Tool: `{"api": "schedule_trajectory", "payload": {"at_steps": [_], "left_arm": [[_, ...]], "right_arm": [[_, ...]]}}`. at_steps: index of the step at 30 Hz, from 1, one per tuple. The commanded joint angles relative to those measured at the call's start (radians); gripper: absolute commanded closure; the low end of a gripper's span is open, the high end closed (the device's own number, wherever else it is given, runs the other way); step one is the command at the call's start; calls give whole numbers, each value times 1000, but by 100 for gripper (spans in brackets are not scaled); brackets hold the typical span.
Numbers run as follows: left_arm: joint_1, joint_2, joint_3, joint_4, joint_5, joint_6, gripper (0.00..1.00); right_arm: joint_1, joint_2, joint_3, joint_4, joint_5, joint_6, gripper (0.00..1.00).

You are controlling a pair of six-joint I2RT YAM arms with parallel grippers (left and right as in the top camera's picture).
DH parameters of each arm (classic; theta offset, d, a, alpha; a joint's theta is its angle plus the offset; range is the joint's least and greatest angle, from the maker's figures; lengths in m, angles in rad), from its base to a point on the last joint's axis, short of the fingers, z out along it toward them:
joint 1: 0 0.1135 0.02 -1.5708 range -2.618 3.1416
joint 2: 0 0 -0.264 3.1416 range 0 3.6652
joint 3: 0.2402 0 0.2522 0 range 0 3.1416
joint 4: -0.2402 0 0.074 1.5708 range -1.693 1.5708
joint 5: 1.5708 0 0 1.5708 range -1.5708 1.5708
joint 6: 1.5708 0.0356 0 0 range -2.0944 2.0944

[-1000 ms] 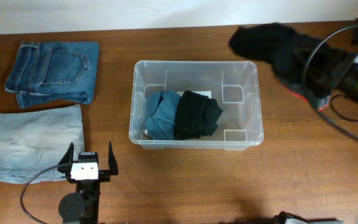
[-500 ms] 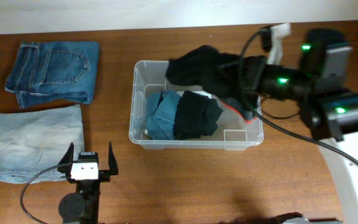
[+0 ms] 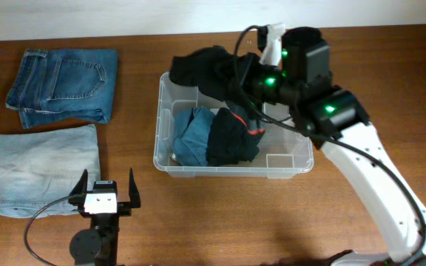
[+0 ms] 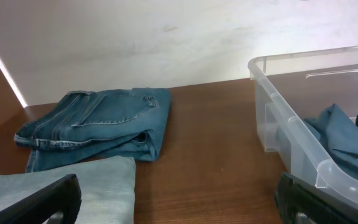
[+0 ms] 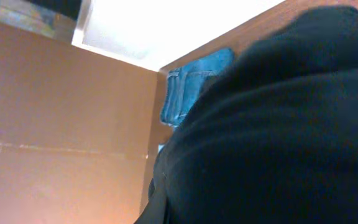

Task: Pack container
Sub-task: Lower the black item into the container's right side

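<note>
Brown wooden table (image 3: 220,214), white wall (image 4: 135,37), left jaws wide, right jaws clamping black garment (image 3: 198,68).

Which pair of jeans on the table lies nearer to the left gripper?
The pale light-blue pair, just beside the left gripper; the darker blue pair lies farther back.

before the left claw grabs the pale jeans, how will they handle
Probably floppy: the pale jeans lie flat in soft folds, so a pinch at one edge would likely let them unfold and hang. Folded denim looks fairly heavy for cloth. They shouldn't roll or tip.
</note>
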Motion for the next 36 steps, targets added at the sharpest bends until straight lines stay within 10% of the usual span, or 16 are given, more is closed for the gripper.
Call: {"api": "schedule_trajectory", "payload": {"at_steps": [1, 23, 30, 36], "left_arm": [[-3, -8, -6, -2, -4, 13, 1], [-3, -8, -6, -2, -4, 13, 1], [-3, -8, -6, -2, -4, 13, 1], [-3, -8, -6, -2, -4, 13, 1]], "right_arm": [[8, 30, 19, 16, 94, 37, 96], [6, 111, 19, -321, 610, 28, 91], [6, 138, 19, -391, 722, -74, 38], [6, 150, 19, -395, 830, -211, 29]]}}
